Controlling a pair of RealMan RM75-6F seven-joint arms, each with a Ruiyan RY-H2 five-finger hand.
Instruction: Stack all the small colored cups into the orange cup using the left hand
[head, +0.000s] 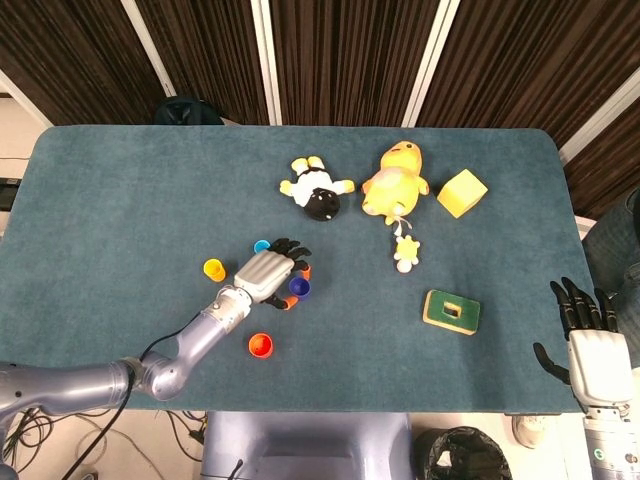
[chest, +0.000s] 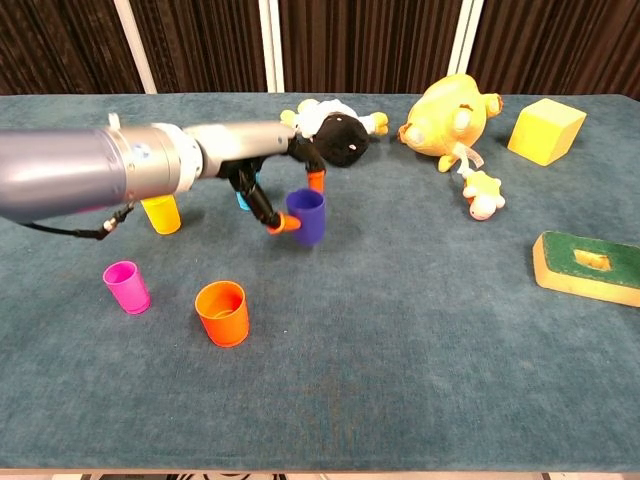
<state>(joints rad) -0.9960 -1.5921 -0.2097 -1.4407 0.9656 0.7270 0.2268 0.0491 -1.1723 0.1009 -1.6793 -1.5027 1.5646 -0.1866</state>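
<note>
My left hand (chest: 262, 185) pinches the dark blue cup (chest: 307, 216) between thumb and a finger and holds it just above the table; in the head view the left hand (head: 268, 273) covers part of the blue cup (head: 300, 287). The orange cup (chest: 222, 312) stands upright in front of it, down and to the left, also visible as the orange cup (head: 260, 346). A magenta cup (chest: 126, 286), a yellow cup (chest: 162, 213) and a cyan cup (head: 262, 247) stand around the arm. My right hand (head: 585, 325) hangs open beyond the table's right front corner.
A black-and-white plush (head: 318, 195), a yellow duck plush (head: 395, 180) with a small duckling (head: 405, 252), and a yellow block (head: 461, 192) lie at the back. A green block with a yellow hole (head: 451, 310) lies on the right.
</note>
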